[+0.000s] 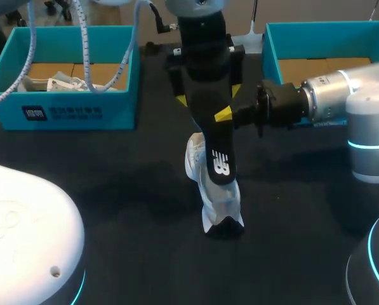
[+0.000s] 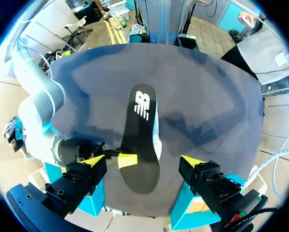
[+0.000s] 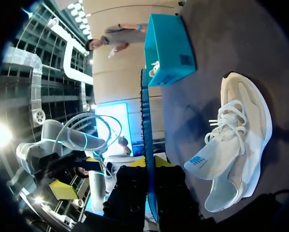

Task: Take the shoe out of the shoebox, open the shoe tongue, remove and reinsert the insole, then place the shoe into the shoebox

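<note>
dark, maybe felt table [image 1: 113, 190] under shoe [image 3: 241, 140], insole [image 1: 218, 146]

The table [image 1: 113, 190] I worked at was dark and matte, evenly lit, with soft shadows lying across its top.

right jaws seemingly pinch insole [image 1: 219, 159] above shoe [image 1: 222, 204].
</note>
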